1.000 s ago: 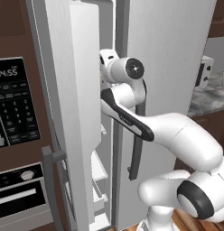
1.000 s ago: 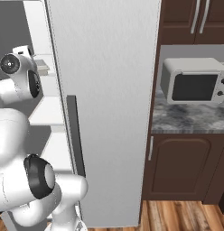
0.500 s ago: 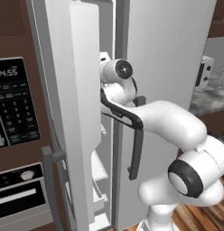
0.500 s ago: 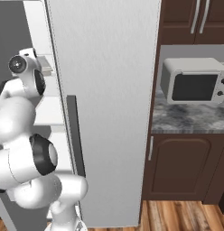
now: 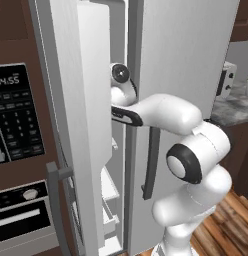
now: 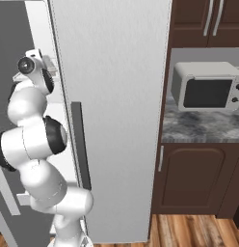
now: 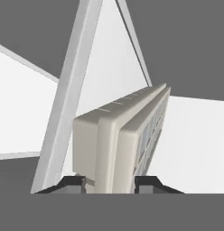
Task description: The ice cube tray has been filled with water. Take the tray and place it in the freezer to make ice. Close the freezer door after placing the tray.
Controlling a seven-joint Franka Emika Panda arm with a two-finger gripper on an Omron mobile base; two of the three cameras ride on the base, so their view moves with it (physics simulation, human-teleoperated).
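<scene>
Dark wood cabinets and a grey stone counter [image 6: 198, 126] are framing the tall light-grey fridge, and the arm is reaching into its open left compartment. In the hand view the gripper [image 7: 108, 182] is pinching the ice cube tray [image 7: 127, 140], one dark fingertip [image 7: 72, 182] sitting on each side of the tray's near end. The tray is standing on edge in that view, its grid of cells facing right and its length running away from the camera toward the white inner walls and shelf edges of the freezer [image 7: 107, 76].

From the right base view the tray's pale end [image 6: 50, 67] is just peeking out past the wrist, inside the freezer [image 6: 37, 29] at upper-shelf height. Compared with a second ago the wrist has moved leftward and deeper into the compartment: the round wrist joint, which was showing in front of the fridge door [image 5: 188, 55], is now sitting in the gap between that door and the freezer door [image 5: 76, 115]. The elbow has also swung forward, and the forearm is now lying nearly level across the gap.

The freezer door is standing wide open, swung to the left, with its dark handle [image 5: 55, 205] low down. Beyond it the built-in microwave panel [image 5: 16, 115] and oven [image 5: 21, 220] are showing as before. On the counter a white microwave [image 6: 205, 88] is sitting right beside the fridge.
</scene>
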